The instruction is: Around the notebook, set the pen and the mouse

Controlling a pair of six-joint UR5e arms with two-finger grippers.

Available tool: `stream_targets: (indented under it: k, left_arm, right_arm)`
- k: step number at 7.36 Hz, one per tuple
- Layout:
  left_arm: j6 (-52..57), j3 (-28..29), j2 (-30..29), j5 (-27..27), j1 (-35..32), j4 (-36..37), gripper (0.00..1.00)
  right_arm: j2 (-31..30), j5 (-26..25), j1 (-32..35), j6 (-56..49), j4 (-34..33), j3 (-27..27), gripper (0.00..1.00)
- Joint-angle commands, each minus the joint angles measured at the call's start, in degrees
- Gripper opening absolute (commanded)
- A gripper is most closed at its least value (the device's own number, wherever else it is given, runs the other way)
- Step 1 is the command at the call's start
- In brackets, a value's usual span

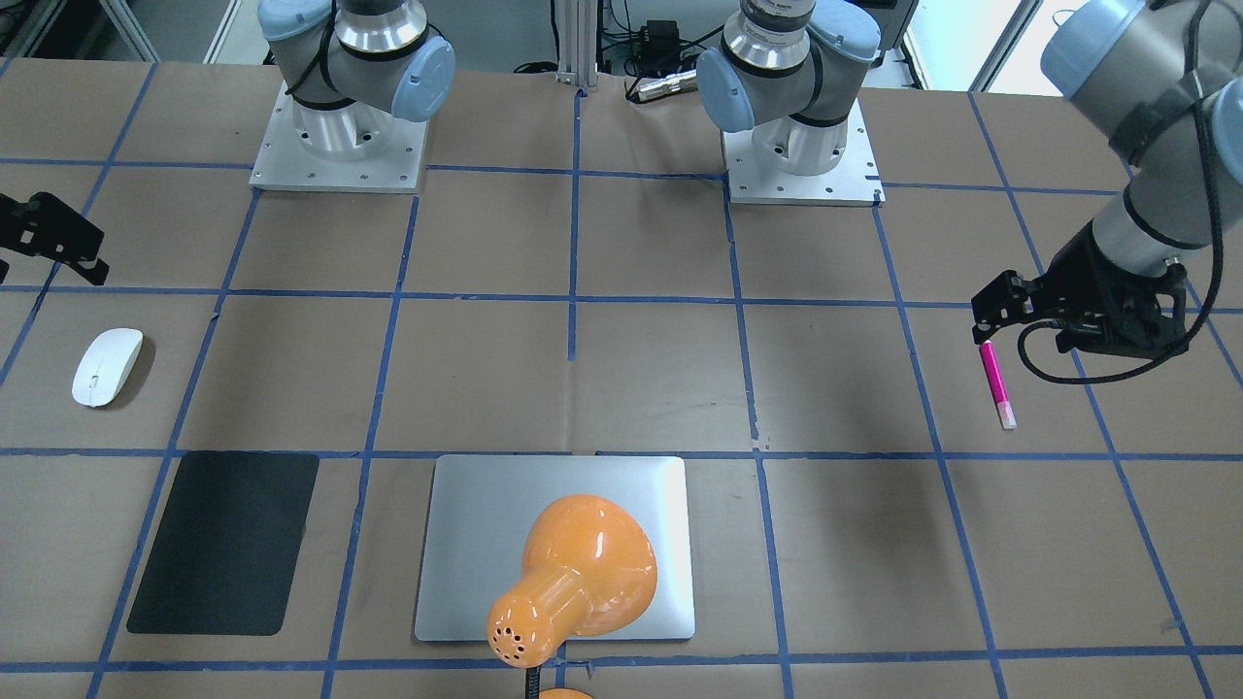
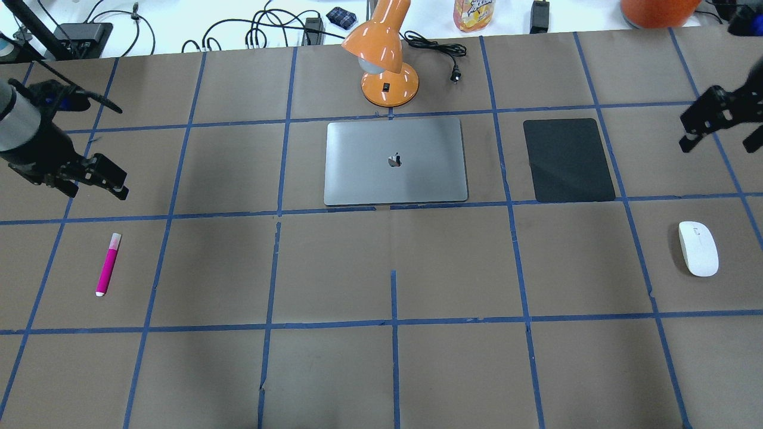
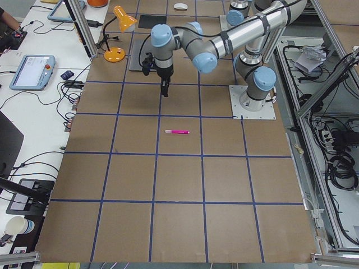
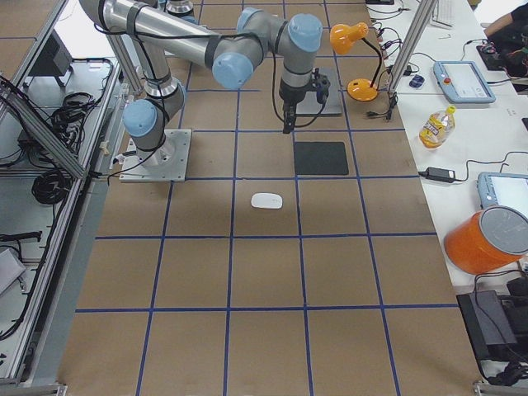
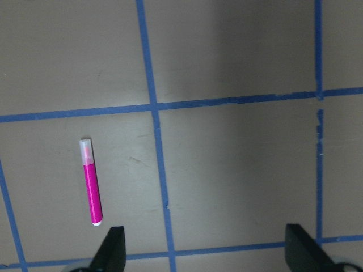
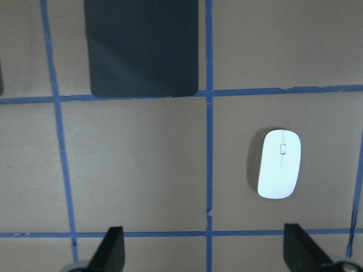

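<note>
The magenta pen (image 2: pixel 108 264) lies flat on the brown table at the left, also seen in the left wrist view (image 5: pixel 91 182). My left gripper (image 2: pixel 115 182) hovers open above the table just beyond the pen, holding nothing. The white mouse (image 2: pixel 698 248) rests at the far right and shows in the right wrist view (image 6: pixel 279 164). My right gripper (image 2: pixel 717 138) hangs open and empty above the table beyond the mouse. The silver notebook (image 2: pixel 394 161) lies closed at the centre back, far from both.
A black mat (image 2: pixel 568 159) lies right of the notebook. An orange desk lamp (image 2: pixel 387 59) stands behind the notebook, its head leaning over it. Cables and a bottle sit on the white bench beyond. Blue tape lines grid the table.
</note>
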Motion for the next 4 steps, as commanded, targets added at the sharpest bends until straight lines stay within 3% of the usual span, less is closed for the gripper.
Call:
stream_targets:
  k: [1,4]
  left_arm:
    - [5.4,-8.2,-6.6,0.5,4.7,18.6,1.00]
    - [8.4,-9.2,-11.8,0.4,10.3,23.0,1.00]
  right_arm:
    - [2.4,-3.1,-6.6,-7.4,-13.1,10.3,1.00]
    - [7.6,-2.2,-11.4,-17.4,-33.5,21.4,1.00]
